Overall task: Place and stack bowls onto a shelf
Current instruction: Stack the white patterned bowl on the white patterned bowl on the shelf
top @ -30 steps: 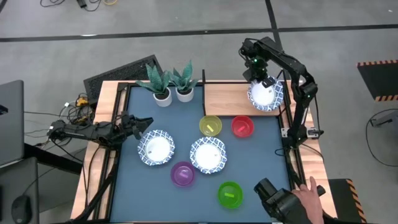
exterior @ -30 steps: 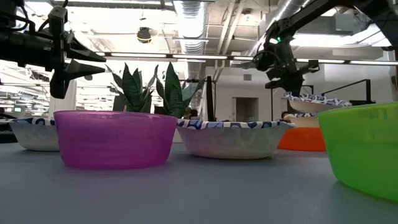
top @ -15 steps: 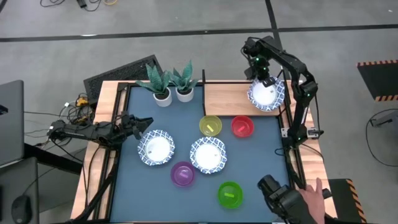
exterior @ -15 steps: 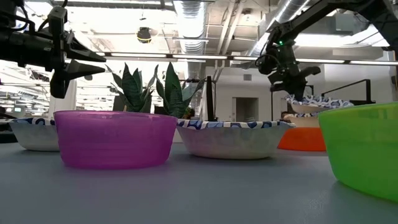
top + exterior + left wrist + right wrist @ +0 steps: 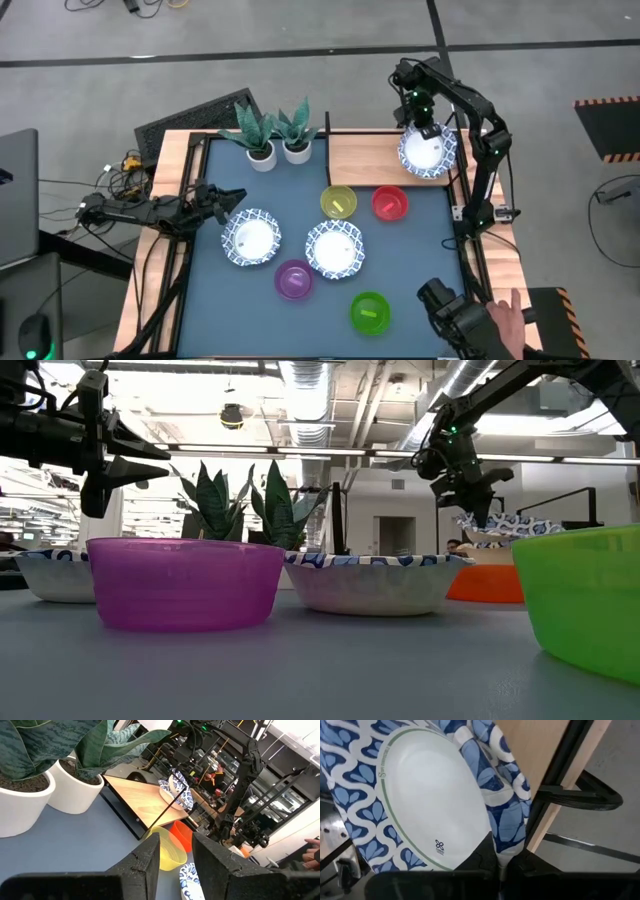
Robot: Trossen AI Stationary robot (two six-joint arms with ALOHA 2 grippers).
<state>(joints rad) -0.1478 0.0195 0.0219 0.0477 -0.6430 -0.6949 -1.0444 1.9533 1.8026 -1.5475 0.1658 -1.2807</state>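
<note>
On shelf [image 5: 372,158]: patterned bowl [image 5: 428,152], rim pinched in right gripper [image 5: 422,131] jaws.
Left gripper [image 5: 230,198]: jaws parted, holding nothing, above desk [image 5: 410,250].

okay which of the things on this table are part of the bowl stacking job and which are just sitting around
Part of the job: shelf; patterned bowl on it, pinched by the right gripper; two patterned bowls; yellow, red, purple, green bowls.

Lying about: two potted plants.

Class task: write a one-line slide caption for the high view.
Right pincer pinches a blue-rimmed bowl on the shelf; left pincer waits open.
</note>
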